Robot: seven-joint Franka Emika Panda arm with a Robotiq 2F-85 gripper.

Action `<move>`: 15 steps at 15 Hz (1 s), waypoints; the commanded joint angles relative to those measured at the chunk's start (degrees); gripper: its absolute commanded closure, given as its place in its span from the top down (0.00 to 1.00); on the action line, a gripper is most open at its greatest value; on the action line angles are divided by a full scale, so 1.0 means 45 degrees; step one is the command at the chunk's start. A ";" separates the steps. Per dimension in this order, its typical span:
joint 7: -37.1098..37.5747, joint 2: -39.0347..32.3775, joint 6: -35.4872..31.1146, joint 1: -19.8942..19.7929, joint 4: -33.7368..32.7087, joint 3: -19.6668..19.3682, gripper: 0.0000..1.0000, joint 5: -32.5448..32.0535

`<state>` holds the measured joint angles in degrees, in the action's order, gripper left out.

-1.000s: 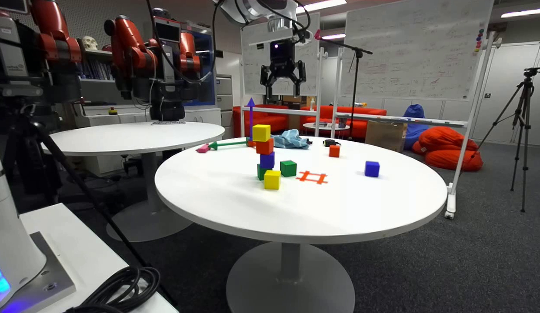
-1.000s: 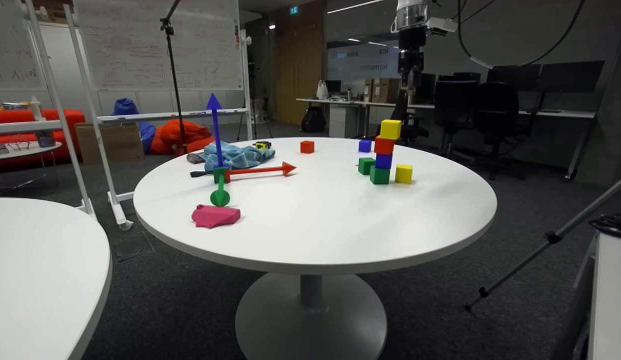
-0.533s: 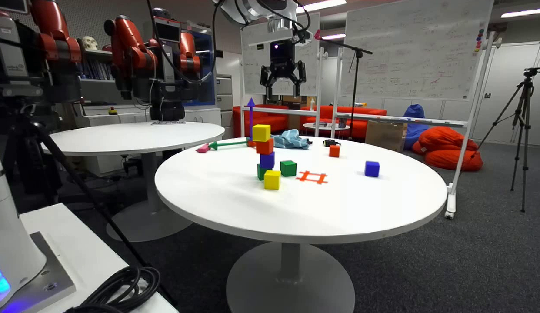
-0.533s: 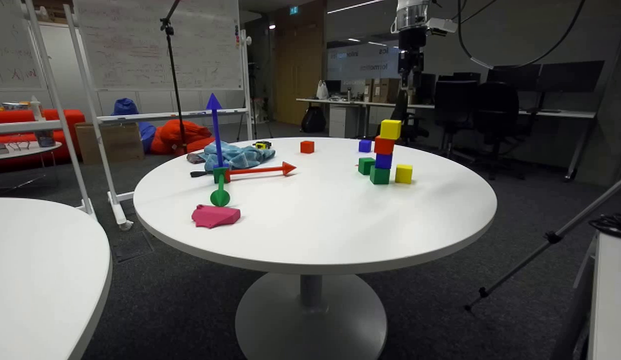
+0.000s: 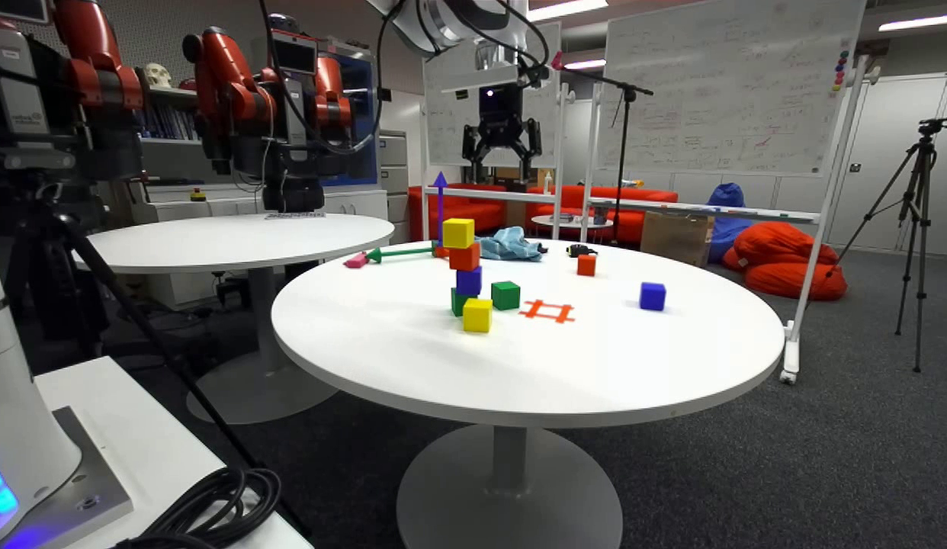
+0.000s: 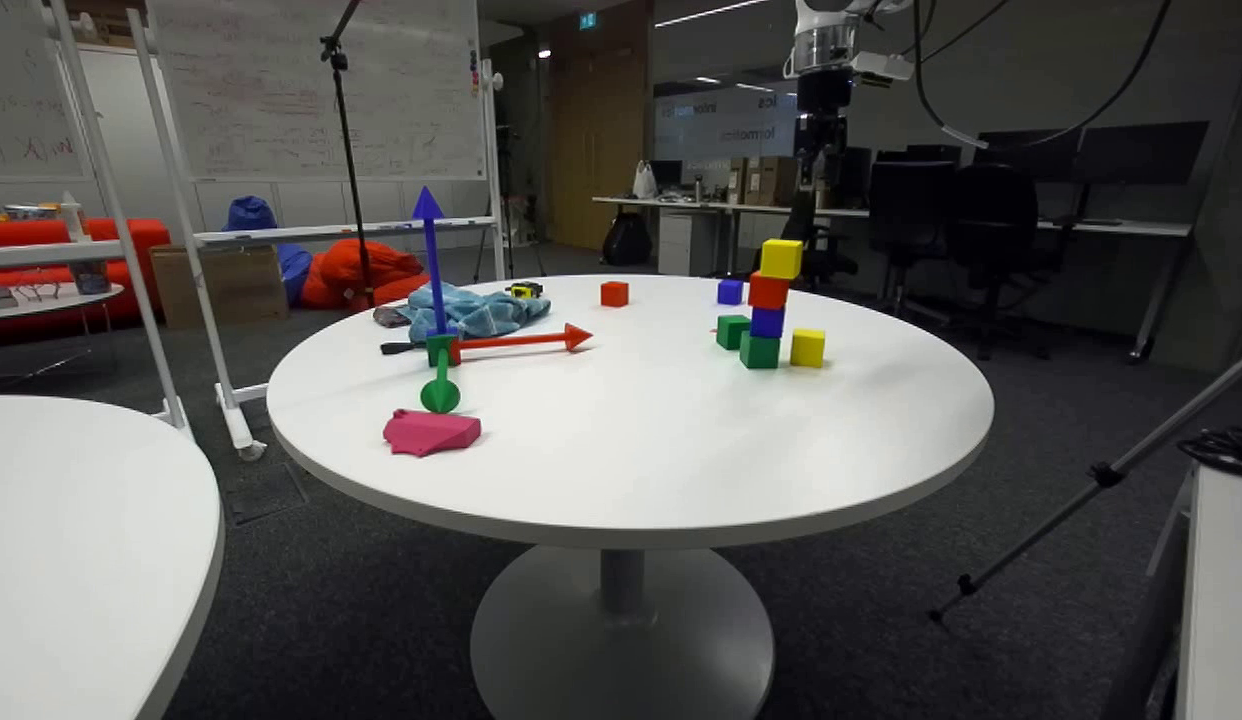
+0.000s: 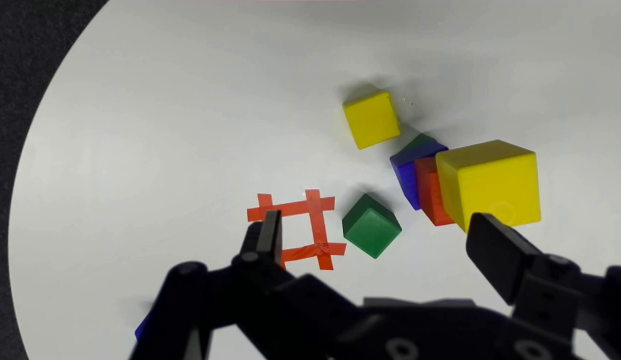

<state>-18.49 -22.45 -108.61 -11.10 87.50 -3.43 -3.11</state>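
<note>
The claw (image 5: 501, 180) is hanging high over the surface (image 5: 595, 370), pointing downward, and it is standing released: its fingers (image 7: 269, 234) are spreading wide apart, gripping nothing. Below the claw and off to one side, the stack (image 6: 769, 302) is rising from the surface, well apart from the fingertips. Going down from the claw, it is showing a top yellow cube (image 7: 498, 192), a red cube (image 6: 768, 291), a blue cube (image 6: 768, 322) and a green base cube (image 6: 759, 350).

Four layers are thus already sitting one on another, while four cubes are lying unstacked. A loose green cube (image 7: 373, 231) is appearing between the fingers in the wrist view — far beneath them, beside the red tape (image 7: 317, 222). A loose yellow cube (image 7: 372, 120) is resting just beside the stack's foot. A loose red cube (image 5: 586, 265) and a loose blue cube (image 5: 653, 296) are lying farther out from under the claw.

The stack's long axis is running upright, roughly parallel to the claw's own direction — though its layers are sitting slightly off one another. No cube is showing a long axis of its own; the loose green cube is turning corners toward both fingers.
</note>
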 commanded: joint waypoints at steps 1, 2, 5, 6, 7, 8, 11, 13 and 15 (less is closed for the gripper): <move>-0.0449 -0.0044 -0.1213 -0.0476 0.1341 -0.0057 1.00 0.0877; -0.0449 -0.0100 -0.1505 -0.0556 0.1683 -0.0069 1.00 0.1029; -0.0598 -0.0113 -0.2212 -0.0830 0.2696 -0.0035 1.00 0.1560; -0.0699 -0.0048 -0.2505 -0.0915 0.3061 -0.0004 1.00 0.1766; -0.0750 0.0073 -0.2844 -0.0959 0.3449 -0.0012 1.00 0.1886; -0.0885 0.0125 -0.3116 -0.1013 0.3713 0.0001 1.00 0.2018; -0.1901 -0.0026 -0.4165 -0.1241 0.4162 0.0084 1.00 0.2126; -0.2931 -0.0184 -0.4709 -0.1467 0.4353 0.0194 1.00 0.2237; -0.4313 -0.0330 -0.4942 -0.1786 0.4497 0.0381 1.00 0.2431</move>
<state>-28.79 -24.87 -127.62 -16.32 104.56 -3.50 5.63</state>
